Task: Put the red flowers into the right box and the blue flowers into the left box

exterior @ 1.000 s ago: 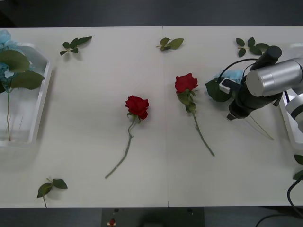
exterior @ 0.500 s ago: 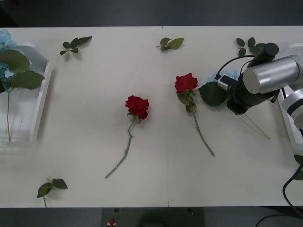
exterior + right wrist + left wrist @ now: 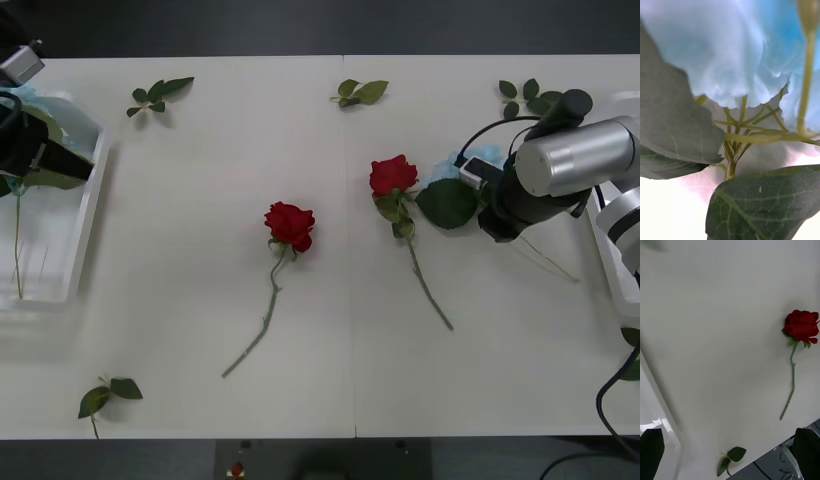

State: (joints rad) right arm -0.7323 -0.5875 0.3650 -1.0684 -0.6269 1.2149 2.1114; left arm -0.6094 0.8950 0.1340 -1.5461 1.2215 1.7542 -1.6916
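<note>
on the white table (image 3: 200, 200) the left box (image 3: 85, 215) holds blue flowers (image 3: 12, 82) (left gripper (image 3: 728, 452) spread open above).

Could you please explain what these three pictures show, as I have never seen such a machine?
This is a two-armed robot at a white table, sorting artificial flowers. Each arm ends in a two-fingered tool.

The wide picture looks down from above the arms. The other two come from cameras on the wrists.

The left tool hangs open over the left box, a white tray where one blue flower lies. Its camera sees a red flower on the table.

The right tool is down at another blue flower, which its camera shows very close. It has hold of it. The right box is beside that arm.

Two red flowers lie mid-table, with loose leaf sprigs around.
</note>
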